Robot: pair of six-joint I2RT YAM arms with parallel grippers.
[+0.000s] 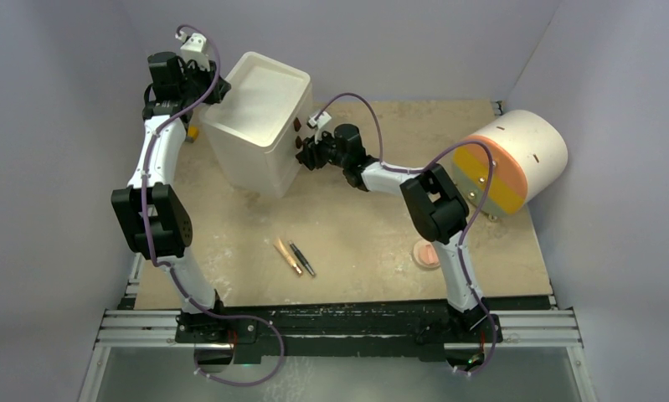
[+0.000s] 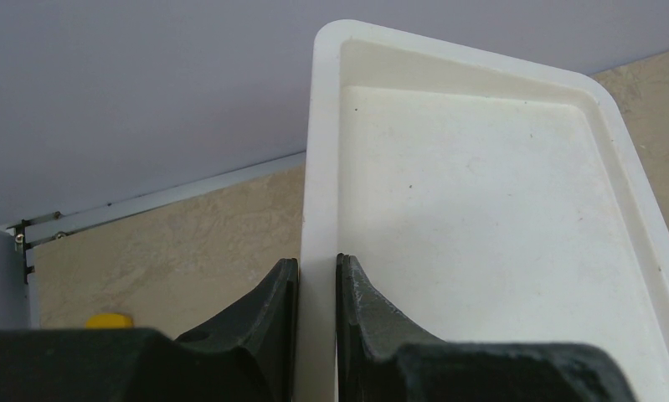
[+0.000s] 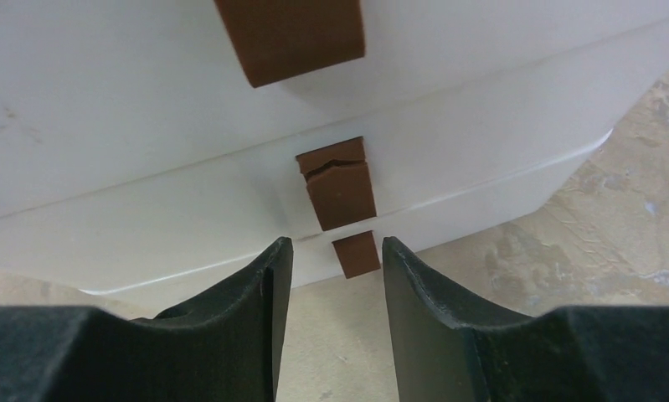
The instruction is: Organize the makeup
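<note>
**Both arms at the cabinet; makeup lies loose on the tabletop**

- Cabinet [image 1: 249, 157]: white, stands far-left on the tan tabletop [image 1: 364, 243]. Its top is a shallow tray with a raised rim. Brown knobs [image 3: 339, 191] run down the front, which faces right.
- Left arm [image 1: 151, 159]: reaches to the far left. The left jaws are clenched on the cabinet's left top rim, one finger outside the wall and one inside the tray, both pressed against it in the left wrist view.
- Right arm [image 1: 435, 205]: stretches left across the middle. The right jaws are released and spread, level with the knob column. In the right wrist view the lowest knob shows in the gap beyond the fingertips; cannot tell whether anything touches.
- Tan stick [image 1: 282, 255] and dark stick [image 1: 302, 260]: flat on the tabletop, near-centre, side by side and almost parallel, well apart from the cabinet.
- Pink compact [image 1: 428, 255]: near-right on the tabletop, partly hidden behind the right arm.
- Small yellow object [image 1: 193, 131]: on the tabletop just left of the cabinet; too little shows to identify.
- Large white cylinder [image 1: 519, 151], orange-yellow face: on its side, far right.
</note>
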